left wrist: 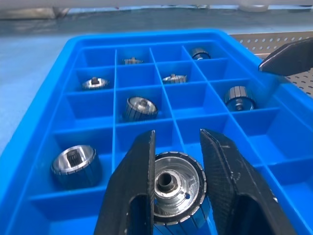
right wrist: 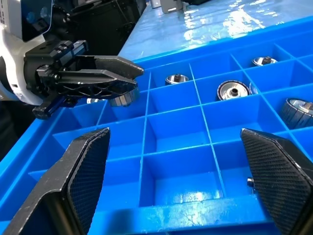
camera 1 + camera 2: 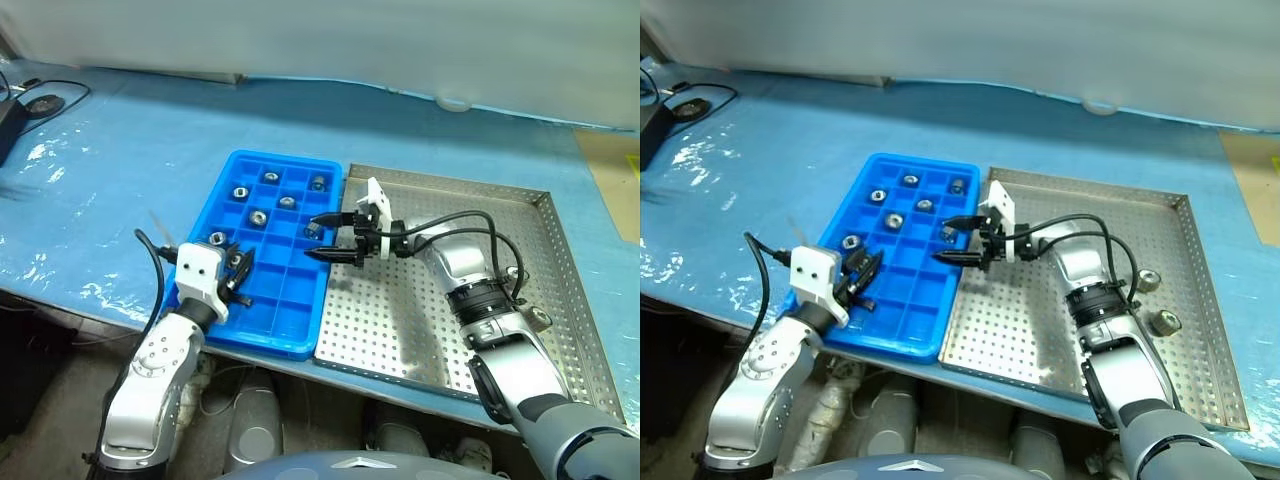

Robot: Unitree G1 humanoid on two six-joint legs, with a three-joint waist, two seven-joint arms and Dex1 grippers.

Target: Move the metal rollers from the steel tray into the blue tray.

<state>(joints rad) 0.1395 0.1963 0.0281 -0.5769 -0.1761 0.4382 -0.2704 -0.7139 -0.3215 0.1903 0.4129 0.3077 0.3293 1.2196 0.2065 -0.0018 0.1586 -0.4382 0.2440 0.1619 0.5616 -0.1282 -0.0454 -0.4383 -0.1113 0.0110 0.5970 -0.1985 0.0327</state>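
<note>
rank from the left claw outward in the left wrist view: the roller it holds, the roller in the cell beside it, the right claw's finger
1. Held roller, between the left claw fingers.
2. Neighbouring roller, in the blue tray's next cell.
3. Right claw finger, at the far corner.

Ten metal rollers, two trays.

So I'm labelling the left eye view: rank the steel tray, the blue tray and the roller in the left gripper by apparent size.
1. the steel tray
2. the blue tray, clearly narrower
3. the roller clamped in the left gripper, tiny and mostly hidden in this view
</note>
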